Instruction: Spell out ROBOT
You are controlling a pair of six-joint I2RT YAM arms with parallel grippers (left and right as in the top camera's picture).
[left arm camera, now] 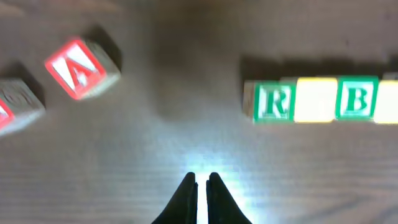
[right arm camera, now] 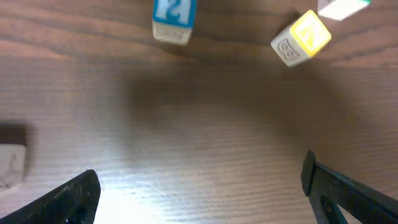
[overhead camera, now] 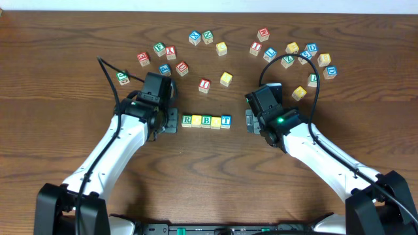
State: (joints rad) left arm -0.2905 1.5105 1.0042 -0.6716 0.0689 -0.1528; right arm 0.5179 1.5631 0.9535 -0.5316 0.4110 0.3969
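Leftmost, on the dark brown wooden table (overhead camera: 209,176), a loose scatter of small wooden letter cubes (overhead camera: 160,57) lies beyond the left arm. The left wrist view shows a tilted red-lettered A cube (left arm camera: 81,67) off to one side. Next, the left gripper (overhead camera: 172,121) (left arm camera: 199,186) hangs low over the table near the R end of the row, its black jaws together with nothing between them. To its right, at the middle of the table, five small wooden cubes stand side by side and touching in one straight line: the green-lettered R cube (overhead camera: 187,121) (left arm camera: 272,102), a plain yellow-faced cube (overhead camera: 196,121) (left arm camera: 316,99), the green-lettered B cube (overhead camera: 206,121) (left arm camera: 356,98), a second plain yellow-faced cube (overhead camera: 216,122) (left arm camera: 387,102) and the blue-lettered T cube (overhead camera: 226,121). Behind the row, apart from it, sit a red-lettered I cube (overhead camera: 205,85) and a lone yellow cube (overhead camera: 226,79). Further right, the right gripper (overhead camera: 249,121) (right arm camera: 199,186) is near the T end without touching it. Its jaws are spread wide apart and empty, with bare table between them in the right wrist view. That view also shows a blue-lettered cube (right arm camera: 174,15) and a tilted yellow-topped cube (right arm camera: 301,36) at its far edge. Rightmost, a second scatter of letter cubes (overhead camera: 307,59) lies well apart from the row.
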